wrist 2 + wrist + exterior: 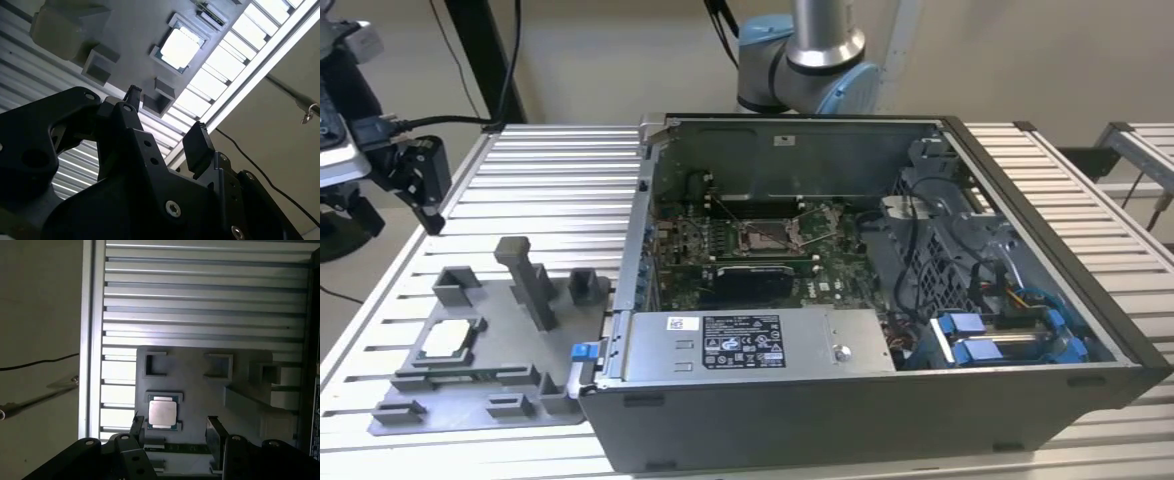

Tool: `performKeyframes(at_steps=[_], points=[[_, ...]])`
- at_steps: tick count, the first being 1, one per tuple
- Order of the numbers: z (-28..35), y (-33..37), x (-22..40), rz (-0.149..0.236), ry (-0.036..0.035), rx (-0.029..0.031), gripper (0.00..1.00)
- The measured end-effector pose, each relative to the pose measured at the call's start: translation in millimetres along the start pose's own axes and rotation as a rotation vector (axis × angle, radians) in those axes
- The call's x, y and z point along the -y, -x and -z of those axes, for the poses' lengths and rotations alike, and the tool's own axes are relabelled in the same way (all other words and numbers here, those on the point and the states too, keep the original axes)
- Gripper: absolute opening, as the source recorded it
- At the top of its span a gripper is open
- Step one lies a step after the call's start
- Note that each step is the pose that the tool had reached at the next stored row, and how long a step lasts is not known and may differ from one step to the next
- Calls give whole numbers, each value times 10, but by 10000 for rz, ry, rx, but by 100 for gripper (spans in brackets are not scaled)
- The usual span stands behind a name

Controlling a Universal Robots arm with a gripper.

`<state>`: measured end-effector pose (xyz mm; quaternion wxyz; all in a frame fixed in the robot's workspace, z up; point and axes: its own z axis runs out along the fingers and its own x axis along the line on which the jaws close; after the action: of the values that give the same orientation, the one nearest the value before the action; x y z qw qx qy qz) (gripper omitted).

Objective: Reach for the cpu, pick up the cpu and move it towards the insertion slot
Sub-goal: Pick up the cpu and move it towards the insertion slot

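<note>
Spread apart and holding nothing, the hand (175,426) has its two dark fingers (214,429) set wider than the chip they face, which I take as readiness to close on its edges. In the exterior view the hand (424,205) hangs over the slatted aluminium surface (547,170) at the exterior view's left, on the far side of the fixture plate and well clear of it, so nothing is touched yet.

Just past the fingertips in both wrist views lies the cpu (163,412), its pale metal top facing up (181,47). It sits flat in a shallow framed seat on the grey fixture plate (480,400), near that plate's left edge in the exterior view (447,340). The seat seems meant to keep the chip square and in a known place, with its sides open enough for fingers to come down on them. Grey fixture blocks (531,280) stand up from the same plate, apart from the chip.

To the exterior view's right of the plate, almost against it, the computer case (854,420) lies on its side with the panel off, so the green motherboard (670,250) faces up. The insertion slot (767,237) sits in the board's middle, a silvery frame round a dark centre, well apart from the hand and the chip. Whether its frame is latched I cannot tell.
</note>
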<state>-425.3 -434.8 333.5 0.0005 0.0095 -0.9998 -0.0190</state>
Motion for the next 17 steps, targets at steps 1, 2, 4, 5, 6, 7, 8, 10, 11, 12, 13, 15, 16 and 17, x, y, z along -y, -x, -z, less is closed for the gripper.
performKeyframes(at_steps=[1, 2, 4, 5, 6, 7, 8, 10, 11, 12, 13, 15, 16, 17], points=[[-1, 0, 0, -1, 0, 1, 100], [-1, 0, 0, -1, 0, 1, 100], [-3, 0, 0, 0, 1, 1, 100], [-6, 0, 0, 0, 1, 2, 100], [-10, 0, 0, 0, 2, 4, 100], [-14, 0, 0, 0, 2, 4, 100], [-18, 0, 1, 0, 1, 1, 100], [-27, 0, 1, 0, 0, 1, 100], [-31, 0, 1, 0, 0, 1, 100], [-35, 0, 1, 0, 0, 1, 100], [-40, 0, 1, 0, 1, 2, 100], [-49, 0, 2, 0, 1, 1, 100], [-53, 0, 2, 0, 1, 1, 100], [-58, 0, 2, 0, 0, 1, 100]])
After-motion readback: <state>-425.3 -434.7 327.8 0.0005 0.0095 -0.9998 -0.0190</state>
